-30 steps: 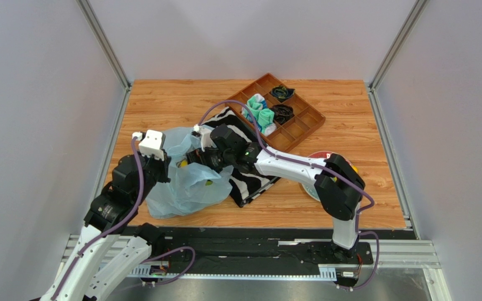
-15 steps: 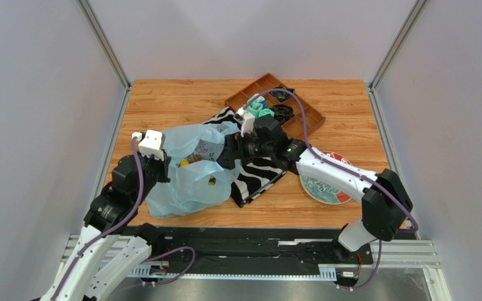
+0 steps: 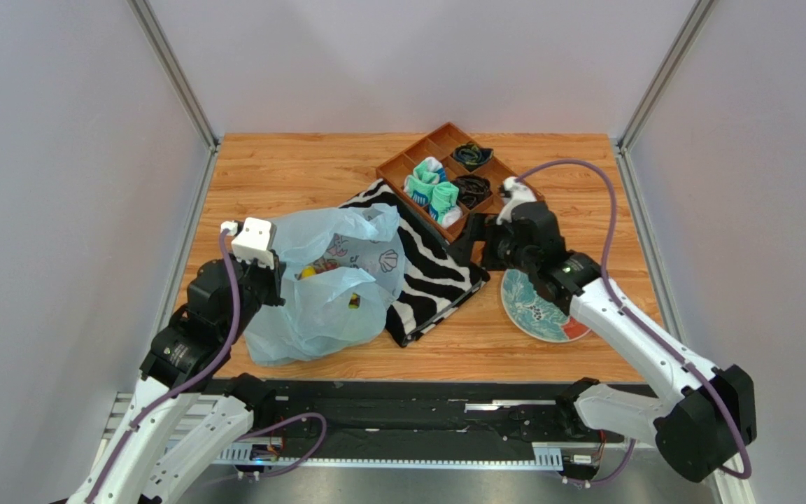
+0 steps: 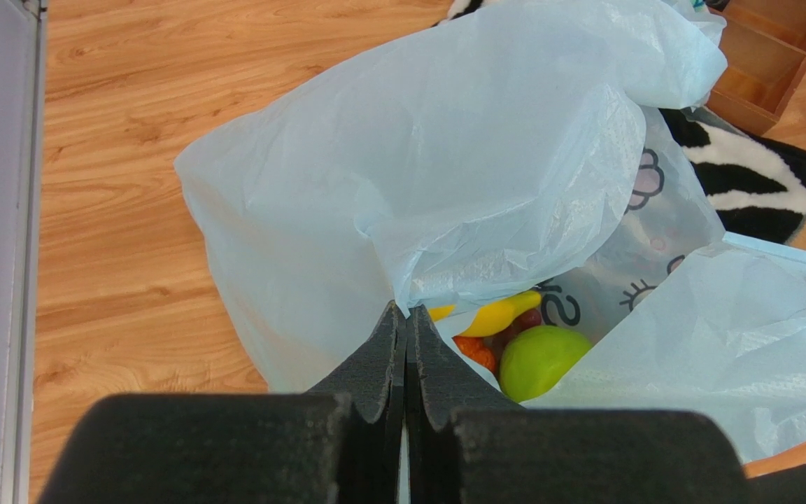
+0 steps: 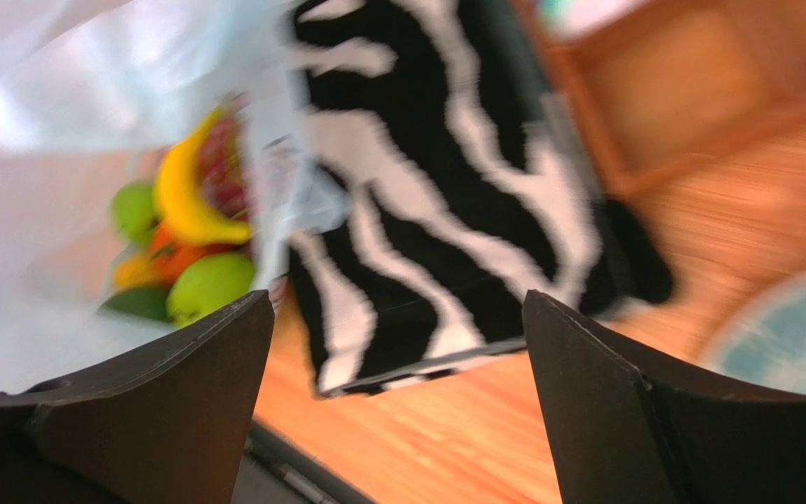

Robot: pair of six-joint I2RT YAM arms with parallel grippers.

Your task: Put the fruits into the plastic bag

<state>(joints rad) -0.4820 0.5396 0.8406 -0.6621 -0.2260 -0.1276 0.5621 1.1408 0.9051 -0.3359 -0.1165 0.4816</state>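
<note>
The light-blue plastic bag lies open at the table's left, partly on the zebra cloth. My left gripper is shut on the bag's rim and holds it up. Inside the bag I see a yellow banana, a green apple, red grapes and something orange; they also show in the right wrist view, banana and apple. My right gripper is open and empty, above the right edge of the zebra cloth, apart from the bag.
The zebra-striped cloth lies mid-table. A brown compartment tray with teal-and-white socks and dark items stands behind it. A patterned plate lies at the right, under my right arm.
My right gripper has pulled back out of the bag's mouth and moved right, to above the cloth's right edge. The bag's upper flap has settled. The left gripper has not moved.
</note>
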